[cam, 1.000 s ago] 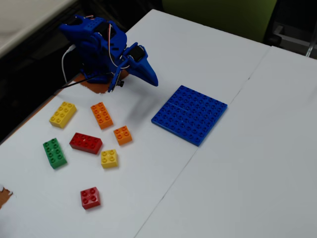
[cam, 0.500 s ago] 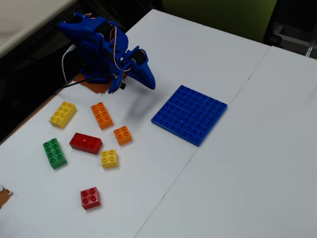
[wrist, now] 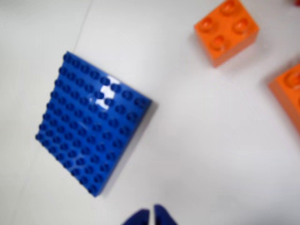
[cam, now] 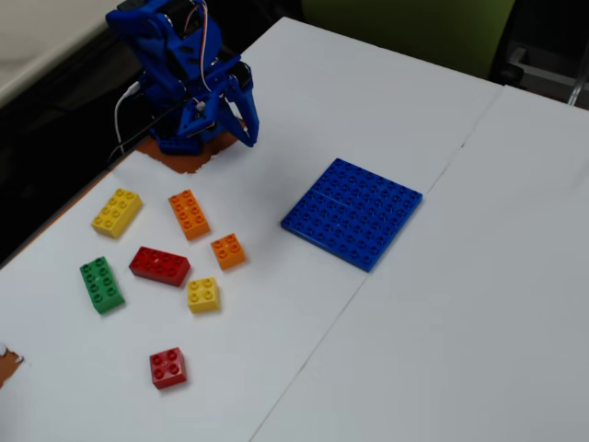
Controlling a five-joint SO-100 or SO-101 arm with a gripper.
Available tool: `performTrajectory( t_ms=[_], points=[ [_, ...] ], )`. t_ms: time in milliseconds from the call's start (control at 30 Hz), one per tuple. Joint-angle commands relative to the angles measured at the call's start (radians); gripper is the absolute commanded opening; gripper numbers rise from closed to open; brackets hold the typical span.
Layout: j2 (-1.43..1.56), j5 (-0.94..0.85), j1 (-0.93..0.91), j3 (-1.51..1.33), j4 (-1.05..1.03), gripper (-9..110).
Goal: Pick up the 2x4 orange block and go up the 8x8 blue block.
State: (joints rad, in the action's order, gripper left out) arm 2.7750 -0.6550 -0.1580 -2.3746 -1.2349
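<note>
Office or lab: white desks (cam: 433,304) pushed together, green chair (cam: 414,28).

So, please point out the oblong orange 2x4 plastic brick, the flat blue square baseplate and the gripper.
Oblong orange 2x4 plastic brick (cam: 190,214), fixed view: studded top.
Flat blue square baseplate (cam: 352,212), fixed view: middle of top.
Gripper (wrist: 151,216), wrist view: between fingertips.

Studded blue 8x8 blue block (cam: 352,213) and orange 2x4 orange block (cam: 189,214) lie on the white desk (cam: 479,304) beyond the blue claw (cam: 247,138).
</note>
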Motion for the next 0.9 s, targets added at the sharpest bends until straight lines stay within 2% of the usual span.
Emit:
performTrajectory(
  t_ms=[0, 333, 867],
  points=[
    [-0.067, -0.150, -0.032, 0.150, -0.115, 0],
    [-0.209, -0.488, -0.222, 0.380, -0.314, 0],
    [-0.479, -1.023, -0.606, 0.414, -0.249, 0]
  ],
)
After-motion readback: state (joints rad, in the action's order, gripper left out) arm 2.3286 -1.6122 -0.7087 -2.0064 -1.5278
